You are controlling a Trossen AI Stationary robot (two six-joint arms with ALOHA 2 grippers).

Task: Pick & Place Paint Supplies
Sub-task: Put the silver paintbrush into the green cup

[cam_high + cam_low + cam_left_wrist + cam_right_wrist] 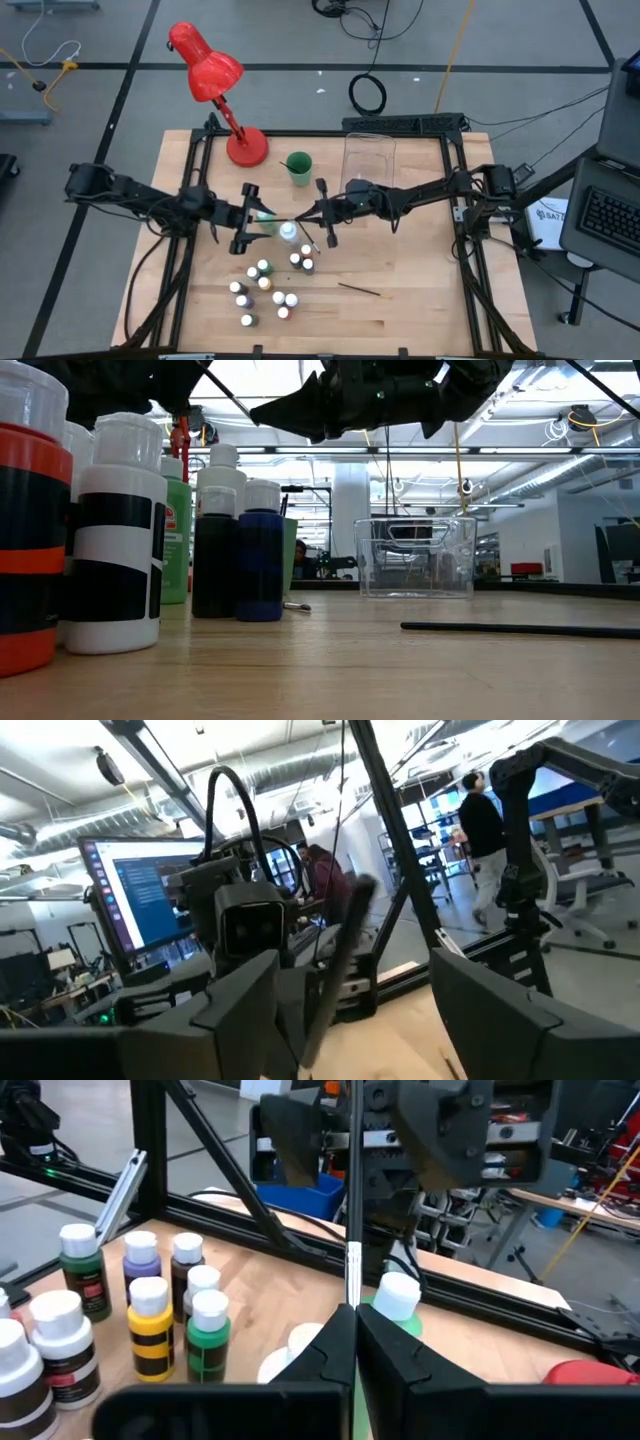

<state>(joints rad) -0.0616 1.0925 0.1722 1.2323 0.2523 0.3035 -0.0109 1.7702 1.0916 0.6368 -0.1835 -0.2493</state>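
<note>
A grey floor point(90, 40) crossed by dark lines and cables is seen beyond the tabletop point(400, 310). Ceiling ducts point(300, 765) and strip lights point(545, 455) are shown overhead; a lit monitor point(140, 890) stands behind.

Lamp: red desk lamp point(212, 85) on the bench's far left corner, round base on the wood, shade tilted out past the edge.
Cup: green cup point(298, 168), upright, between the lamp base and the bin.
Bin: clear plastic bin point(369, 158) at the far edge, well apart from the cup.
Bench: pale wooden top point(400, 290) in a black frame.
Monitor: lit screen point(140, 890) in the room behind.
People: one person point(482, 820) standing far back; another seated near the monitor.
</note>
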